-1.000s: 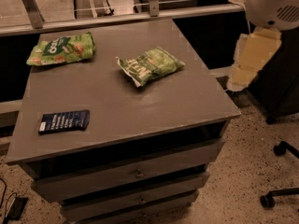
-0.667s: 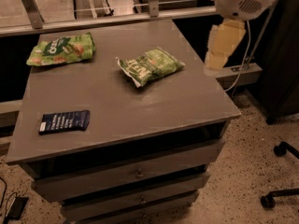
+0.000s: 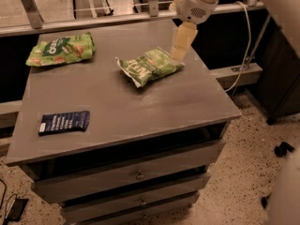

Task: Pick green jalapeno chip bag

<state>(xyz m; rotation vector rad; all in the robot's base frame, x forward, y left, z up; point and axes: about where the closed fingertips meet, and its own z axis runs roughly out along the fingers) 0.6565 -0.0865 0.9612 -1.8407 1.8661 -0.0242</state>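
Just beside jaws, green jalapeno chip bag [image 3: 151, 65]

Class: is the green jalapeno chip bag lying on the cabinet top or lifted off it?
Lying: the green jalapeno chip bag rests on the cabinet top; the gripper hangs beside its far end.

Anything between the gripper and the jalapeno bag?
Nothing. In the camera view the gripper hangs right at the far end of the green jalapeno chip bag, with no other object between them.
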